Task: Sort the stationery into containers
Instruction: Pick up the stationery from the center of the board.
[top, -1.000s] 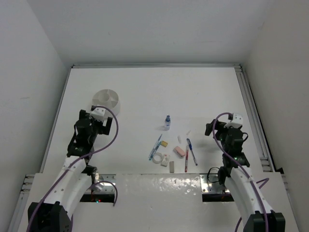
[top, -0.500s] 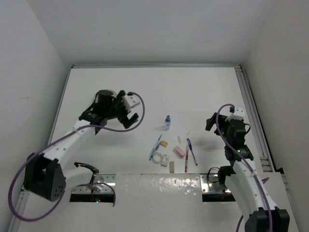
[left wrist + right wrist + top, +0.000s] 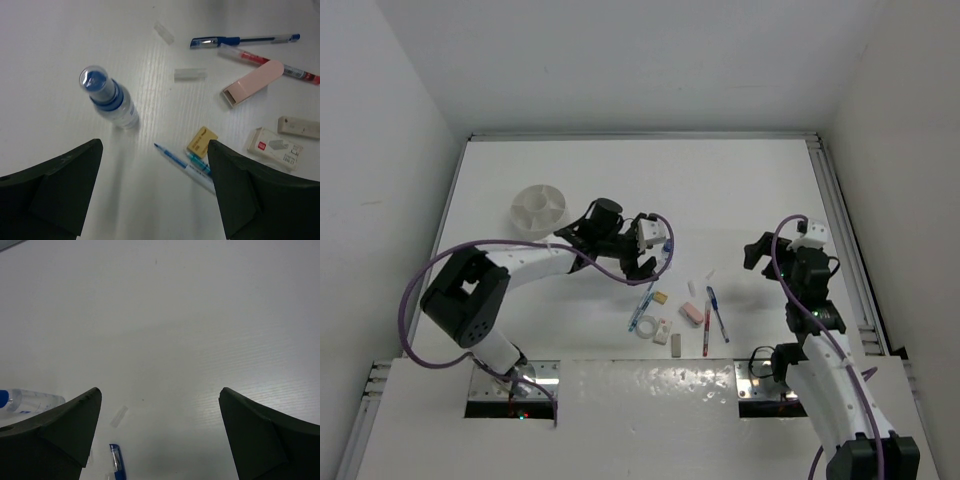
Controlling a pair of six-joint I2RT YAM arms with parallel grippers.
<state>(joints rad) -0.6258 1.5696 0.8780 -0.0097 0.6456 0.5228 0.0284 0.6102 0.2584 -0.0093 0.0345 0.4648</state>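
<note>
Reaching with the left arm (image 3: 532, 262) out over the middle of the counter (image 3: 750, 190), having swung it across from beside the round white tub (image 3: 540, 208) within the last second. Leaves the tub uncovered at the far left, dividers showing, well apart from the stationery. Holds the left jaws spread wide with nothing between them, hovering just beside the small blue-capped bottle (image 3: 107, 97), upright in the left wrist view and ahead of the gap, nearer one finger than centred. Finds the rest of the set untouched on the counter: teal pen (image 3: 187, 165) and tan block (image 3: 202, 141) close under the jaws, pink mini stapler, blue pen (image 3: 245, 40) and red pen (image 3: 270, 65) further off, labelled white eraser (image 3: 274, 146) beside a plain white block (image 3: 299, 127), tape ring (image 3: 647, 328) visible only from above. Shows the right arm (image 3: 810, 290) barely shifted, right jaws likewise wide and holding nothing above bare counter. Reads as sorting not yet begun, with the approach to a first pick under way, probably the bottle. Calls for care there: tall, narrow, likely to topple if nudged by one finger before closing
</note>
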